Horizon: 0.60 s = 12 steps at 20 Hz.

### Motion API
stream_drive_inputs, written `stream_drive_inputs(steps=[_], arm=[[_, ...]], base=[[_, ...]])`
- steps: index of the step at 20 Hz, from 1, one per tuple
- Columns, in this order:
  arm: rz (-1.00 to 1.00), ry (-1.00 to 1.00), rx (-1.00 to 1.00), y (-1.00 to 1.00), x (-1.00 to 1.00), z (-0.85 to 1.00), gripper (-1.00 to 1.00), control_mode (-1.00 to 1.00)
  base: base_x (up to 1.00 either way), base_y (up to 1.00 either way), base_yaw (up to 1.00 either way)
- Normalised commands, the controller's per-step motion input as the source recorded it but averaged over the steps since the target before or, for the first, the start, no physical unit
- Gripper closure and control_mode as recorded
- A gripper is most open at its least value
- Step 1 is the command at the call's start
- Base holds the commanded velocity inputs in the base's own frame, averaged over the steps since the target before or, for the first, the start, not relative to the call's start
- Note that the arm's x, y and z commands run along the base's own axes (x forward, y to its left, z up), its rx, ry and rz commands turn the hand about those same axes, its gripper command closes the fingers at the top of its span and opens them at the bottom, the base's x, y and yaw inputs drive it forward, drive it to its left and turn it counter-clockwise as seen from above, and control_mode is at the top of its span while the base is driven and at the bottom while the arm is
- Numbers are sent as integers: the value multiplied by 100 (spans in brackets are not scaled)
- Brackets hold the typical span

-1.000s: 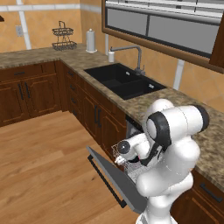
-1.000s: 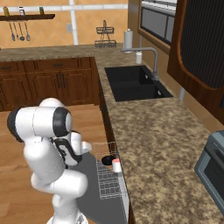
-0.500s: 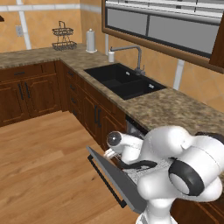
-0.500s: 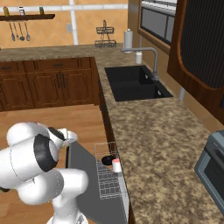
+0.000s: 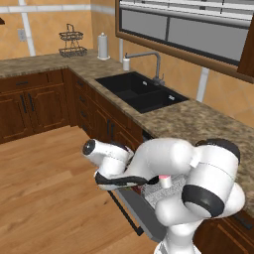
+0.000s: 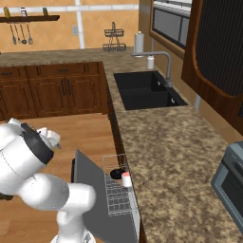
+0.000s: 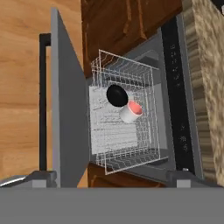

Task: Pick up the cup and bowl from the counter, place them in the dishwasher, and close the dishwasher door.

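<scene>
arm: folded low, elbow bent | claw: jaws wide apart, empty, pointing down

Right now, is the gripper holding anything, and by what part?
Nothing is held. The gripper is open out in front of the dishwasher; the cup and bowl sit in the rack.

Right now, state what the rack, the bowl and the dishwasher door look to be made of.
Rack: thin white wire, probably coated metal, seen as an open grid. Bowl: glossy black, maybe ceramic or plastic; the look leaves it open. Dishwasher door: flat matte grey panel, likely metal, with a black bar handle beyond its outer edge.
</scene>
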Motion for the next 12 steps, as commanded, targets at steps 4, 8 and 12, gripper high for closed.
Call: stream_drive_inputs(steps=[4, 8, 12], arm=[[-14, 4, -57, 89, -2, -61, -100, -100], [-16, 2, -56, 60, 2, -75, -100, -100], [-18, 0, -56, 31, 6, -89, -100, -100]], base=[[0, 0, 0], [0, 0, 0], [0, 0, 0]])
